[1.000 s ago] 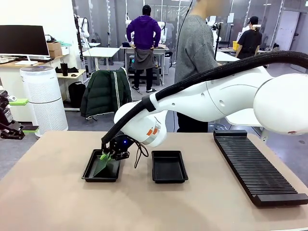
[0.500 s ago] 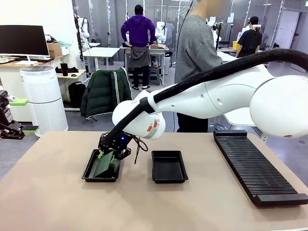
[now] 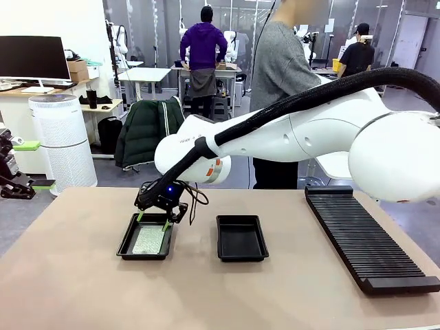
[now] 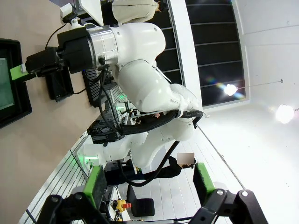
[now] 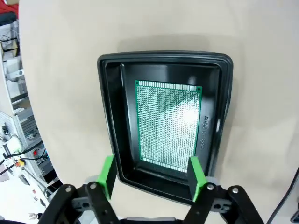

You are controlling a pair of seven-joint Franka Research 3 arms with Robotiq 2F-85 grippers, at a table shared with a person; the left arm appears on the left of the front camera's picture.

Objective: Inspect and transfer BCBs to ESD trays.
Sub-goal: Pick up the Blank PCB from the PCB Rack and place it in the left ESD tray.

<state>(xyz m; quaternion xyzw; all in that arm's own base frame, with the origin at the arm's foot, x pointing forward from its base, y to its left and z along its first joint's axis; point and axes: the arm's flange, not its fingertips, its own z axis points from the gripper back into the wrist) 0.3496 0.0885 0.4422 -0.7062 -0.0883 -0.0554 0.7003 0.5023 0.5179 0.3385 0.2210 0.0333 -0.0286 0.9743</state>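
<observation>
Smooth tan desk (image 3: 69, 289) lies open nearest. On it, the left glossy black ESD tray (image 3: 126, 246) holds a flat green speckled BCB (image 3: 149, 239) inside its flared rim. A twin tray (image 3: 241, 258) sits near, desk between. The right pincer (image 3: 153, 218) hovers spread above the BCB, gripping nothing. The left pincer (image 4: 148, 182) stands spread too.

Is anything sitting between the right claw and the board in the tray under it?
Nothing visible. The right claw hangs open above the far end of the ESD tray. The board lies flat on the tray floor with its face uncovered, and there is only open air between it and the claw.
</observation>
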